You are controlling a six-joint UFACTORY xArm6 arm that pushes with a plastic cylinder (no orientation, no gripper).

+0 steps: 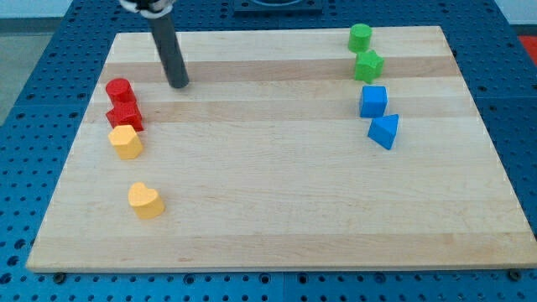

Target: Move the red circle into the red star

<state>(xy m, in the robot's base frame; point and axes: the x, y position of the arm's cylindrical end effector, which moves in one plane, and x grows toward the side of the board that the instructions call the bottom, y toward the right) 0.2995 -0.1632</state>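
The red circle (119, 90) sits near the board's left edge, touching the red star (124, 116) just below it. My tip (179, 85) rests on the board to the right of the red circle, with a clear gap between them. The rod rises from the tip toward the view's top left.
A yellow hexagon-like block (127, 142) sits right below the red star, and a yellow heart (145, 201) lies lower down. At the view's right are a green circle (360, 37), a green star (368, 65), a blue cube (373, 101) and a blue triangle (384, 131).
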